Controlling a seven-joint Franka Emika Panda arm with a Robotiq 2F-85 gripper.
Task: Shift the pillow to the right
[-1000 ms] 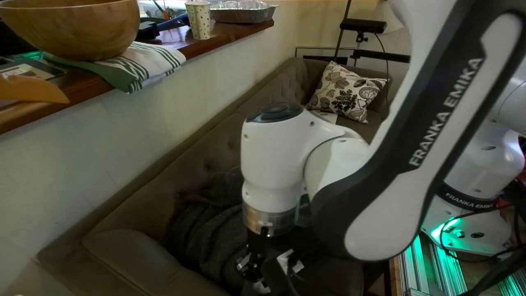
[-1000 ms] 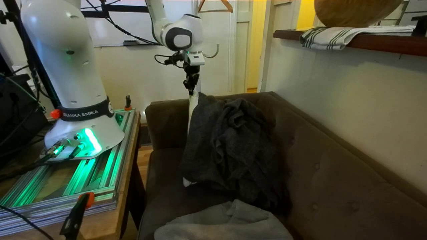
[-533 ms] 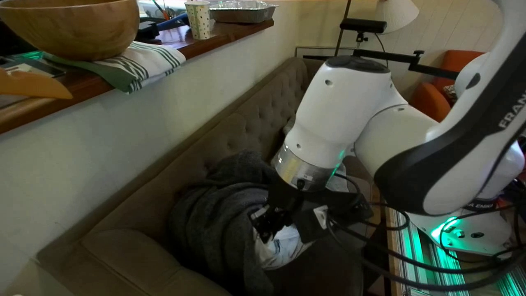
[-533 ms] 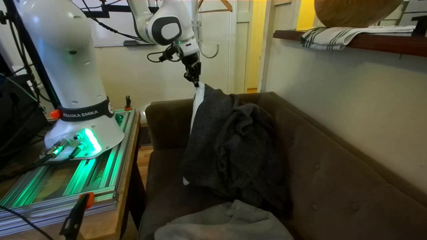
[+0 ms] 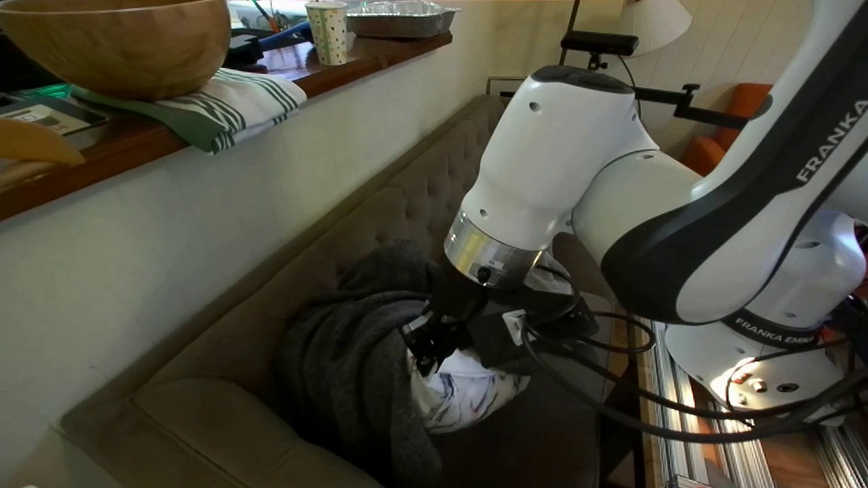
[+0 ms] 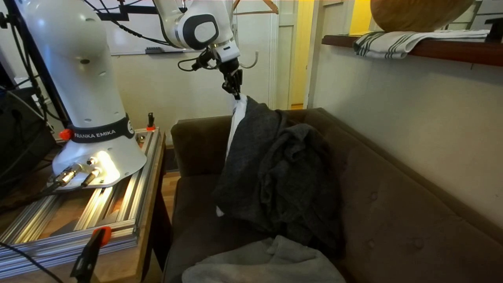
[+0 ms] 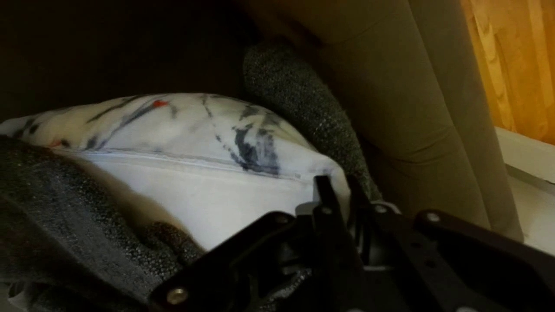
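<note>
A white pillow with dark brush-like marks and small red spots shows in an exterior view (image 5: 468, 393) and in the wrist view (image 7: 186, 130). A dark grey blanket (image 6: 271, 165) covers most of it, so only a strip of its edge (image 6: 238, 116) shows beside the blanket. My gripper (image 7: 336, 186) is shut on the pillow's upper corner, with one finger on each side of the fabric. In both exterior views the gripper (image 5: 426, 362) (image 6: 237, 96) holds that corner up, and the pillow stands tilted on the sofa seat.
The brown sofa (image 6: 393, 196) has an armrest (image 6: 198, 147) behind the pillow. A light grey cloth (image 6: 263, 261) lies on the seat. The robot's table (image 6: 145, 236) stands beside the sofa. A wooden bowl (image 5: 122, 47) and striped towel (image 5: 237, 108) rest on the ledge above.
In an exterior view my gripper has moved up and to the right, drawing the pillow's corner and the blanket along. The robot base light has turned from green to white.
</note>
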